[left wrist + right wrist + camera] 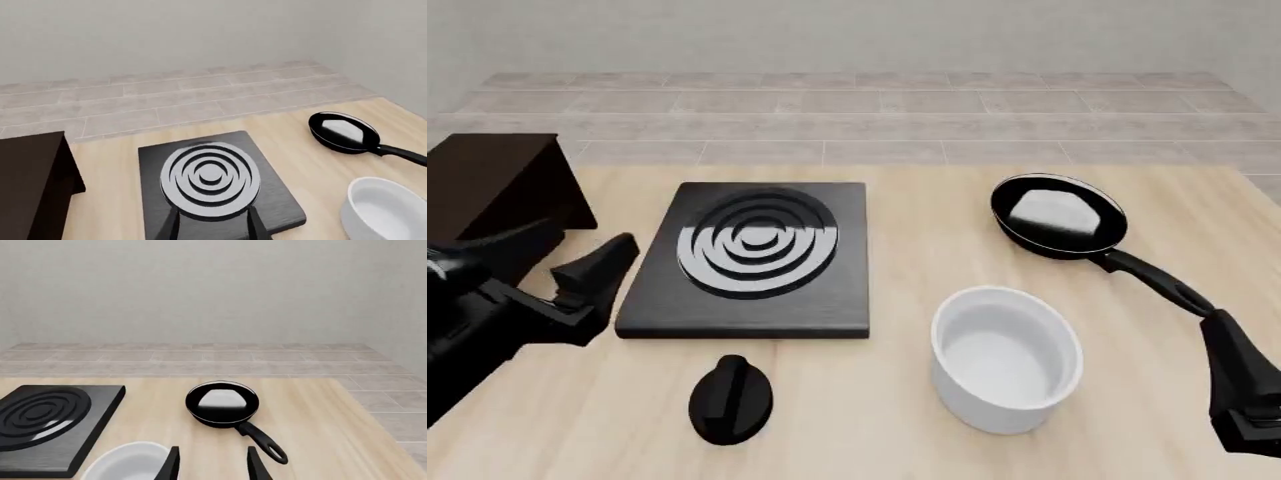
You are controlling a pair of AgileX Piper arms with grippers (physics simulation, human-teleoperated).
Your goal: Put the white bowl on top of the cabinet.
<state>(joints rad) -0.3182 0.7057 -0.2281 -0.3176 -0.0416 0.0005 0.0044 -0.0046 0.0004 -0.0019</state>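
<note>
The white bowl (1008, 355) stands upright on the wooden table, right of centre and near the front; it also shows as the bowl (383, 210) and the bowl (127, 462) in the wrist views. The dark cabinet (494, 180) sits at the far left, seen too as the cabinet (30, 180). My left gripper (585, 242) is open and holds nothing, between the cabinet and the stove plate; its fingers (170, 225) point over the plate. My right gripper (212, 461) is open with nothing in it, just right of the bowl, and shows partly at the front view's right edge (1228, 345).
A black stove plate (754, 255) with silver rings lies at centre left. A black knob (731, 398) rests in front of it. A black frying pan (1057, 215) sits behind the bowl, its handle (1154, 280) pointing toward my right arm.
</note>
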